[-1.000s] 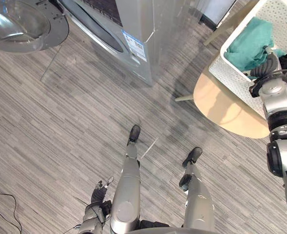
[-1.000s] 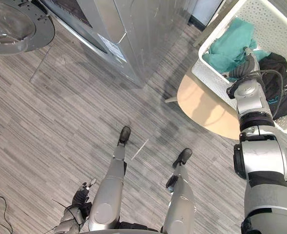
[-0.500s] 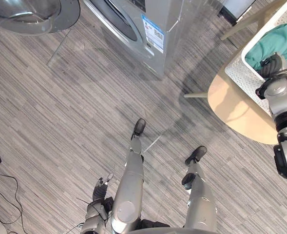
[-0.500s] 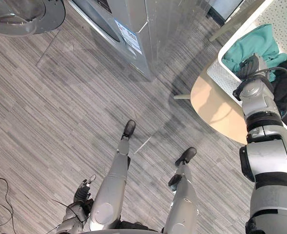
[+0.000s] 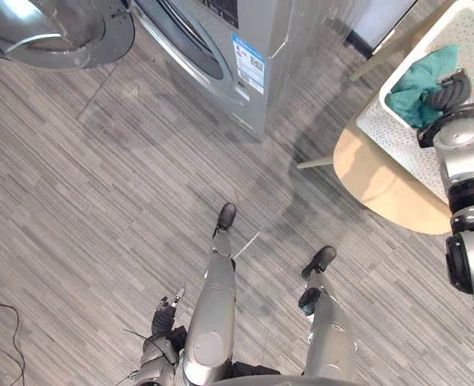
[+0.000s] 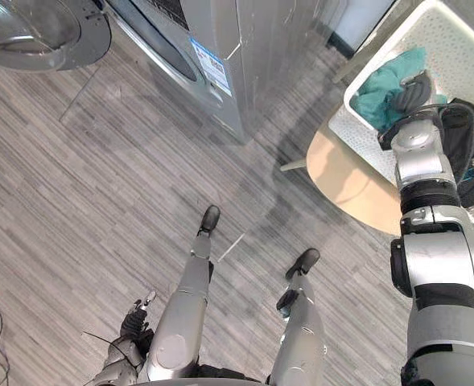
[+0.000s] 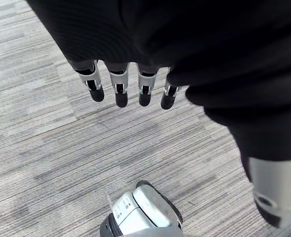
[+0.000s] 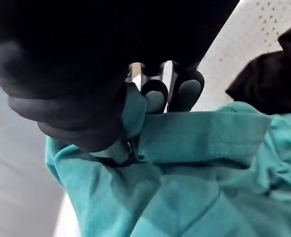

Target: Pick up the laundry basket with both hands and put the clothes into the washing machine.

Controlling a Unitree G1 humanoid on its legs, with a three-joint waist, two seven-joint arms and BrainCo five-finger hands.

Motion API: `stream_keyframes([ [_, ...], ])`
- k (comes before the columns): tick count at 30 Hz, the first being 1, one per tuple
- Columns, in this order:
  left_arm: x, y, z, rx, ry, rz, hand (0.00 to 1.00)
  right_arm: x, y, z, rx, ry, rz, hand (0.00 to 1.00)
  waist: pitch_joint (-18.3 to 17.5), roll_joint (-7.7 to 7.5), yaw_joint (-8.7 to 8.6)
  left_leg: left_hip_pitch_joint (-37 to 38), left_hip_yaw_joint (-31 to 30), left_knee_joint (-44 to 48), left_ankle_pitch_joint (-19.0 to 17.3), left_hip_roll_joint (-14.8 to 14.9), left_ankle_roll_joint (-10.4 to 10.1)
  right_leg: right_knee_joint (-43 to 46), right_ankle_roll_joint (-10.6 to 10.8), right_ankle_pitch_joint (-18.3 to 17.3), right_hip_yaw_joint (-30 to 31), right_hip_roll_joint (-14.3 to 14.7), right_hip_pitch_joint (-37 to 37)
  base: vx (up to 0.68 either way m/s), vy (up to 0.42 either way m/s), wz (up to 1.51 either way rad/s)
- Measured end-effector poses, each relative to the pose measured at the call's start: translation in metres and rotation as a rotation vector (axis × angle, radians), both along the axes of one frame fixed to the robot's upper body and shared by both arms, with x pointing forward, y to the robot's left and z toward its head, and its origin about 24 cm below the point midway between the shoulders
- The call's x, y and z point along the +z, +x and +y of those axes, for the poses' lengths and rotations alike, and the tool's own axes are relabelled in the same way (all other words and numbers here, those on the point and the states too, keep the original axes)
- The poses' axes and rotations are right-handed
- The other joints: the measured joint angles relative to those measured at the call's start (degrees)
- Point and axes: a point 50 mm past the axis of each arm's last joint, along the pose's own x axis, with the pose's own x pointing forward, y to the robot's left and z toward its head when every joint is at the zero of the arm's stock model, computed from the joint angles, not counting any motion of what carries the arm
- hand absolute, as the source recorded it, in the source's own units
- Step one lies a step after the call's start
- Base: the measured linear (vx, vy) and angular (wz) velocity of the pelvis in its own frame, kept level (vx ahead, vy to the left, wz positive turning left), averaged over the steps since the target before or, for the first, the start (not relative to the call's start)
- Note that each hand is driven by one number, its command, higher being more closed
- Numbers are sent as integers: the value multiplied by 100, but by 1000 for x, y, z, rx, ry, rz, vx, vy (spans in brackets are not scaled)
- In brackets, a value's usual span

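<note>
A white perforated laundry basket stands on a round wooden table at the right. In it lie a teal garment and a black garment. My right hand reaches into the basket. In the right wrist view its fingers are curled and pinch a fold of the teal garment. My left hand hangs low beside my left leg, far from the basket, with its fingers straight and holding nothing.
The silver washing machine stands at the top middle, its round door swung open to the left. Grey plank floor lies between it and the table. A table leg sticks out toward the machine.
My right hand's fingers have curled shut on the teal garment in the basket. The whole picture has shifted as the camera moved. The left hand has not changed.
</note>
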Motion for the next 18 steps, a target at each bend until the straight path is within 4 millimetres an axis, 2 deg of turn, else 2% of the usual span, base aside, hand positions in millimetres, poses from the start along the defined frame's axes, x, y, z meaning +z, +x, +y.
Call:
stream_keyframes([
  [6, -5, -7, 3, 23, 4, 39, 0, 16, -1, 4, 29, 112, -105, 100, -56, -101, -76, 454, 140, -81, 6, 77, -13, 22, 6, -1, 29, 12, 330, -9, -9, -7],
  [9, -7, -11, 5, 32, 4, 55, 0, 21, -3, 5, 44, 165, -153, 100, -167, -212, -90, 745, 244, -184, 7, 97, -14, -3, 15, -12, 50, 5, 540, 4, -27, -6],
  [13, -12, -26, 15, 67, 11, 119, 0, 19, -3, 4, 56, 283, -204, 100, -578, -407, -231, 1009, 296, -277, 6, 103, -15, -93, 23, -17, 10, 4, 804, 14, -10, 1],
  [15, -12, -26, 17, 70, 19, 121, 0, 25, -5, 6, 71, 306, -245, 100, -611, -405, -234, 1292, 339, -366, 6, 114, -15, -110, 35, -46, 12, 1, 1033, 19, -27, -5],
  [18, -15, -37, 21, 90, 24, 153, 0, 30, -6, 12, 101, 346, -299, 100, -1055, -462, -243, 1500, 490, -546, -1, 150, -1, -187, 55, -122, 3, 0, 1114, 10, -28, -15],
])
